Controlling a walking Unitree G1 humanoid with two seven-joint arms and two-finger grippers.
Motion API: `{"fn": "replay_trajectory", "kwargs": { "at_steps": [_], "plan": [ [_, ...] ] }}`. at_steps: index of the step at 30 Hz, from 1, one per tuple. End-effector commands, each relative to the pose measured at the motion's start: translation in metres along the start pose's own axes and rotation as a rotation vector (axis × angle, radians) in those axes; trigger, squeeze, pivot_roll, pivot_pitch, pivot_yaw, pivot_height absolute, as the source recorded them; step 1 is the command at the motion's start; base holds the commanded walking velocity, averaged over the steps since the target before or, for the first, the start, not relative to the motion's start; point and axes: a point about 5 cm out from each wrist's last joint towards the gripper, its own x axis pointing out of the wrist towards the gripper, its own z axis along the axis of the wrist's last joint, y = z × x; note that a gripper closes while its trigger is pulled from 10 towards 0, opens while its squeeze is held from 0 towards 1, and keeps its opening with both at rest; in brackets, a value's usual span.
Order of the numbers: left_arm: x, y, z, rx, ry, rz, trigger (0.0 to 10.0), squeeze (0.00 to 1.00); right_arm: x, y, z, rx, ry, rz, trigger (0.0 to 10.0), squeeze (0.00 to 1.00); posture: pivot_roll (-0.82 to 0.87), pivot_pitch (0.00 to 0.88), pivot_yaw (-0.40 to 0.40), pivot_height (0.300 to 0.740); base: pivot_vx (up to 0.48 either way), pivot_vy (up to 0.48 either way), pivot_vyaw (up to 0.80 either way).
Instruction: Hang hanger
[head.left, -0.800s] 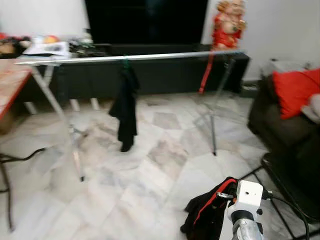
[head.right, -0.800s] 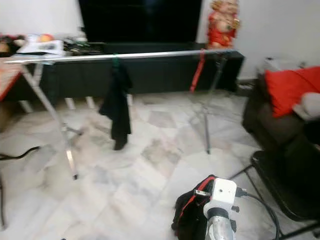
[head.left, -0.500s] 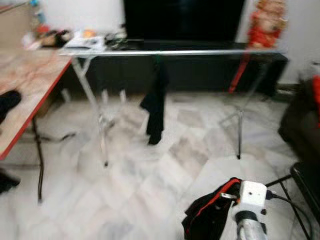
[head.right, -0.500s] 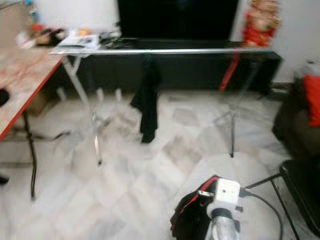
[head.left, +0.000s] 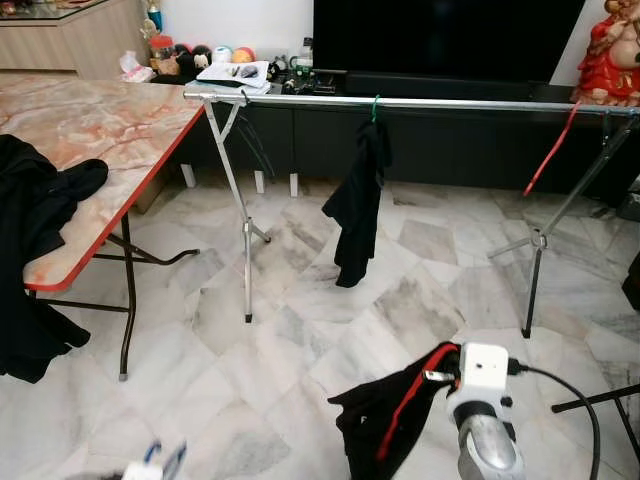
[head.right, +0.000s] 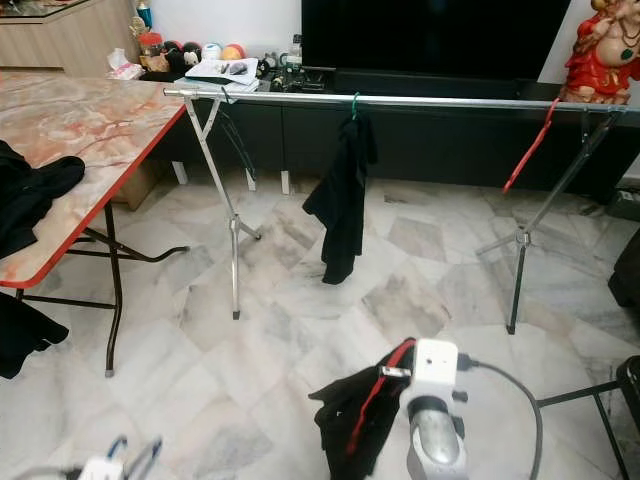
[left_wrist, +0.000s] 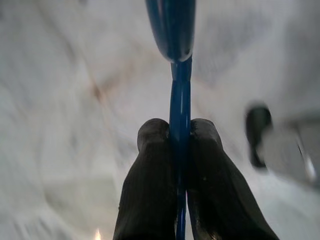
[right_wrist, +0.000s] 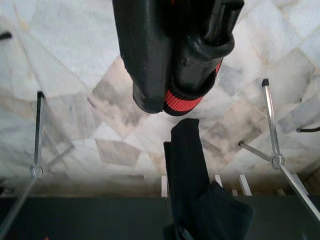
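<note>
Polished marble floor (head.left: 300, 330), pale and glossy. The rack's rail (head.left: 450, 103) gleams, bright smooth metal, legs too. Hanging from it, a matt black cloth garment (head.left: 357, 205). On the left, a glossy marble-look tabletop (head.left: 90, 120) with a red edge. Near right, black cloth with red trim (head.left: 395, 420); smooth glossy blue hanger (left_wrist: 179, 95) between matt black fingers (left_wrist: 150, 185).
</note>
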Motion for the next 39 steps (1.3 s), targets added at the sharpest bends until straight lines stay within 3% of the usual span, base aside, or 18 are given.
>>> {"fn": "replay_trajectory", "kwargs": {
  "at_steps": [1,2,3,4,5,12,14,15,18,19,23,28,30,33,39],
  "plan": [
    [-0.002,0.000,-0.006,0.026,0.011,0.000,10.0,0.00,0.000,-0.001,-0.001,-0.009,0.010,0.004,10.0,0.00,0.11,0.065,-0.005,0.740,0.000,0.000,0.00],
    [0.003,0.003,0.022,0.191,-0.124,0.014,10.0,0.00,0.005,0.001,0.002,-0.020,0.011,0.012,10.0,0.00,0.11,0.065,-0.005,0.740,0.000,0.000,0.00],
    [0.003,0.003,0.022,0.191,-0.124,0.014,10.0,0.00,0.005,0.001,0.002,-0.020,0.011,0.012,10.0,0.00,0.11,0.065,-0.005,0.740,0.000,0.000,0.00],
    [0.004,0.003,0.035,0.290,-0.185,0.022,10.0,0.00,0.007,0.001,0.004,-0.026,0.011,0.014,10.0,0.00,0.11,0.065,-0.005,0.740,0.000,0.000,0.00],
    [0.005,0.002,0.061,0.382,-0.301,0.039,10.0,0.00,0.010,0.002,0.005,-0.040,0.019,0.017,10.0,0.00,0.12,0.062,-0.003,0.740,0.000,0.000,0.00],
    [0.003,-0.007,0.098,0.312,-0.442,-0.022,10.0,0.00,0.014,0.004,0.007,-0.066,0.033,0.038,10.0,0.00,0.11,0.061,0.003,0.740,0.000,0.000,0.00],
    [-0.002,-0.014,0.128,0.258,-0.548,-0.145,10.0,0.00,0.020,0.009,0.011,-0.097,0.041,0.087,10.0,0.00,0.11,0.056,0.003,0.740,0.000,0.000,0.00],
    [-0.009,-0.021,0.152,0.291,-0.596,-0.330,10.0,0.00,0.025,0.014,0.014,-0.142,0.059,0.136,10.0,0.00,0.11,0.055,0.002,0.740,0.000,0.000,0.00],
    [-0.017,-0.025,0.160,0.439,-0.517,-0.540,10.0,0.00,0.031,0.018,0.012,-0.190,0.119,0.173,10.0,0.00,0.12,0.051,0.000,0.740,0.000,0.000,0.00],
    [-0.017,-0.025,0.160,0.439,-0.517,-0.540,10.0,0.00,0.031,0.018,0.012,-0.190,0.119,0.173,10.0,0.00,0.12,0.051,0.000,0.740,0.000,0.000,0.00],
    [-0.028,-0.022,0.172,0.518,-0.460,-0.713,10.0,0.00,0.035,0.025,0.010,-0.223,0.178,0.225,10.0,0.00,0.12,0.046,0.000,0.740,0.000,0.000,0.00],
    [-0.054,-0.033,0.195,0.532,-0.476,-0.917,10.0,0.00,0.042,0.035,0.020,-0.230,0.174,0.274,10.0,0.00,0.11,0.042,0.002,0.740,0.000,0.000,0.00],
    [-0.059,-0.037,0.198,0.546,-0.478,-0.952,10.0,0.00,0.044,0.036,0.022,-0.231,0.173,0.271,10.0,0.00,0.11,0.042,0.002,0.740,0.000,0.000,0.00],
    [-0.076,-0.051,0.207,0.544,-0.509,-1.060,10.0,0.00,0.048,0.039,0.030,-0.223,0.162,0.274,10.0,0.00,0.11,0.040,0.003,0.740,0.000,0.000,0.00],
    [-0.079,-0.054,0.213,0.499,-0.529,-1.041,10.0,0.00,0.051,0.041,0.036,-0.212,0.151,0.280,10.0,0.00,0.11,0.043,0.003,0.740,0.000,0.000,0.00]
  ]
}}
